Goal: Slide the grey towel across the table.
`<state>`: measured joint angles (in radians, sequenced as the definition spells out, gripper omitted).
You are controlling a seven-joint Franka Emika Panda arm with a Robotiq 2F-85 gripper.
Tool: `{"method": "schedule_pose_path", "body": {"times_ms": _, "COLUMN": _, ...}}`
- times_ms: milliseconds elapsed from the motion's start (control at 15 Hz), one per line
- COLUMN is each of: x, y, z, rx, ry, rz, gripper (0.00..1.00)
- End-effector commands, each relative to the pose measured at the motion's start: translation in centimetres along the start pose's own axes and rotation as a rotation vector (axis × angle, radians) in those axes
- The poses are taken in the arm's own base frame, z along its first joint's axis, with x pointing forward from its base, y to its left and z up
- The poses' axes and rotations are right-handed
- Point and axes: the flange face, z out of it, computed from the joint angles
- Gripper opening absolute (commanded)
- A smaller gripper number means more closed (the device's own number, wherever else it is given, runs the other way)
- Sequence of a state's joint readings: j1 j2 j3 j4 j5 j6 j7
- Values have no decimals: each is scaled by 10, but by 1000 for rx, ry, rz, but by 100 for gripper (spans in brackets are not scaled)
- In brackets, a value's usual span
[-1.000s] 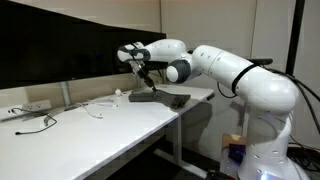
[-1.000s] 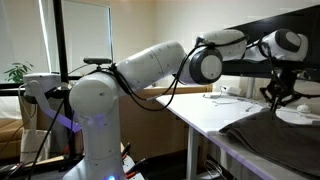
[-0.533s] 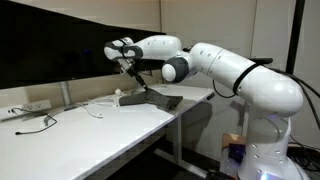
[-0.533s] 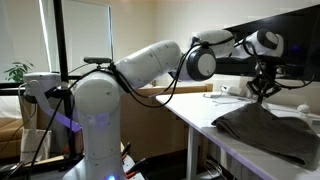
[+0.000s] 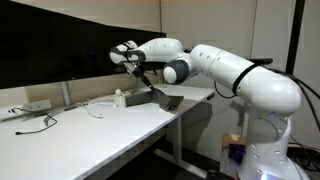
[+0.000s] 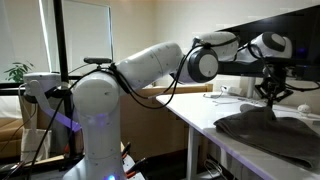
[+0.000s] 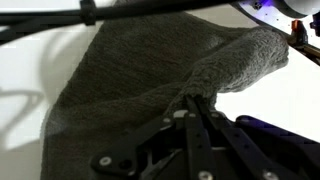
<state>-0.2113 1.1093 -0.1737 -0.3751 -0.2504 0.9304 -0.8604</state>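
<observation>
1. The grey towel [image 6: 262,131] was a dark charcoal cloth with a soft, nubbly weave. It lay in loose folds on the white surface [image 6: 205,113].
2. The towel sat at the end of the surface nearest the robot's base. In an exterior view its near edge ran close to the front rim.
3. The pincer [image 7: 196,99] was shut, with its dark fingers [image 7: 189,128] pressed together on a raised fold of the cloth.
4. The pinched spot was drawn up into a low peak under the pincer [image 6: 270,100], and the rest of the cloth sloped away flat from it.
5. Only the wrist view showed the weave up close and the ridge of fabric running from the fingertips toward the upper right. Bare white surface lay on both sides of the towel [image 7: 130,70].
6. Only an exterior view showed the towel [image 5: 168,98] as a small dark patch beyond the pincer [image 5: 149,86]. A small white object [image 5: 120,97] sat just beside it, and thin cables [image 5: 32,119] lay well apart toward the far end of the surface [image 5: 95,128].
7. A potted plant [image 6: 15,73] showed only in an exterior view, behind the robot.
</observation>
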Motion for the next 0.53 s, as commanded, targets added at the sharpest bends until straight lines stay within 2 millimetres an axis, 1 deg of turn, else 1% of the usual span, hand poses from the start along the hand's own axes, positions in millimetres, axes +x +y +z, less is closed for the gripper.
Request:
{"method": "schedule_pose_path", "body": {"times_ms": 0, "x": -38, "y": 55, "z": 38, "rx": 71, "ry": -21, "rz": 137, "gripper": 3}}
{"method": "schedule_pose_path", "body": {"times_ms": 67, "x": -51, "y": 70, "z": 49, "rx": 97, "ry": -21, "rz": 173, "gripper": 3}}
{"method": "schedule_pose_path", "body": {"times_ms": 133, "x": -70, "y": 94, "z": 67, "rx": 122, "ry": -18, "rz": 208, "gripper": 3}}
{"method": "schedule_pose_path", "body": {"times_ms": 200, "x": -87, "y": 110, "z": 79, "rx": 143, "ry": -13, "rz": 243, "gripper": 3}}
{"method": "schedule_pose_path", "body": {"times_ms": 333, "x": -122, "y": 138, "z": 100, "rx": 184, "ry": -3, "rz": 314, "gripper": 3}}
{"method": "schedule_pose_path", "body": {"times_ms": 467, "x": -159, "y": 160, "z": 117, "rx": 217, "ry": 20, "rz": 384, "gripper": 3}}
